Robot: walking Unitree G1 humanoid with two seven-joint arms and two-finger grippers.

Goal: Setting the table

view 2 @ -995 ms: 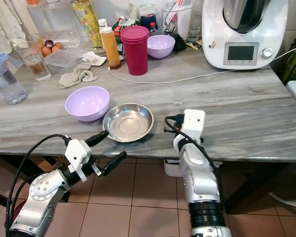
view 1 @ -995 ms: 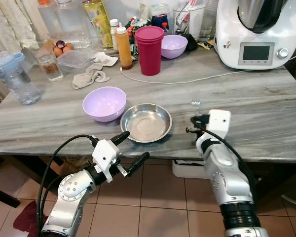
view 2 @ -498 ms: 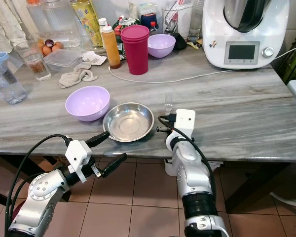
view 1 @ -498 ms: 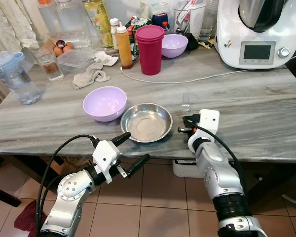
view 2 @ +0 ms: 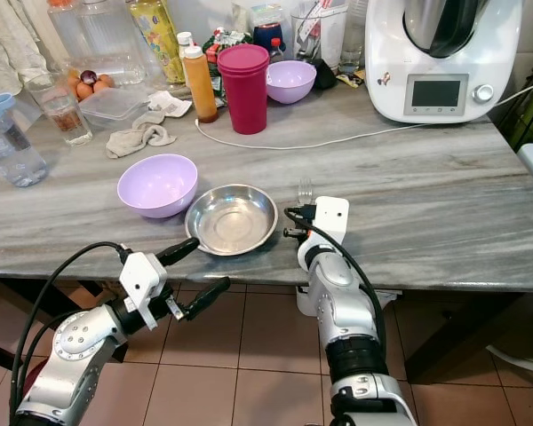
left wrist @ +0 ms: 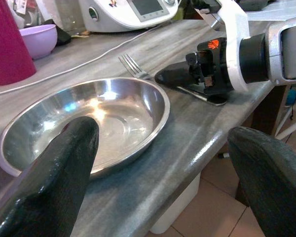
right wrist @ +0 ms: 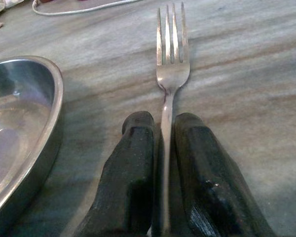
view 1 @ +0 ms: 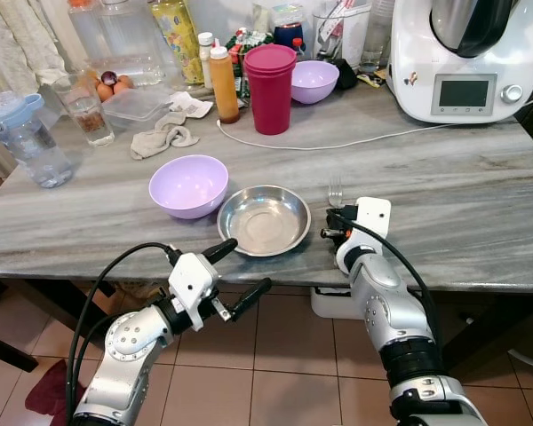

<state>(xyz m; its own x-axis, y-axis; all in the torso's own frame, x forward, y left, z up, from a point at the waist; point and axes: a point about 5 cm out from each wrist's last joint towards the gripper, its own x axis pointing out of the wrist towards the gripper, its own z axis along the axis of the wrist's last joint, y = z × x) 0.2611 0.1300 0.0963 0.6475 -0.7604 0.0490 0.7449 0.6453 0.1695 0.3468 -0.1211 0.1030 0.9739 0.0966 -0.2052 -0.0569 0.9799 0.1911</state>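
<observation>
Here, right gripper [right wrist: 164,148] clenched the fork [right wrist: 171,64] beside the steel bowl [view 1: 263,219].
Lilac bowl [view 1: 188,185] just beyond; left gripper [view 1: 235,267] spread above table edge [view 1: 71,253].

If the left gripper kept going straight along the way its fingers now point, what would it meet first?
Most likely the steel bowl: the left gripper hangs open just above the table edge, fingers aimed at the bowl's rim. Depth is unclear.

On the table [view 1: 480,177], the metal bowl [view 1: 264,220] sits in the lower middle of the frame. The plastic bowl [view 1: 188,185] is just left of it. The fork [right wrist: 168,84] lies just right of it. The tall cup [view 1: 269,89] stands behind, near the top. The kitchen machine [view 1: 466,55] fills the upper right.
</observation>
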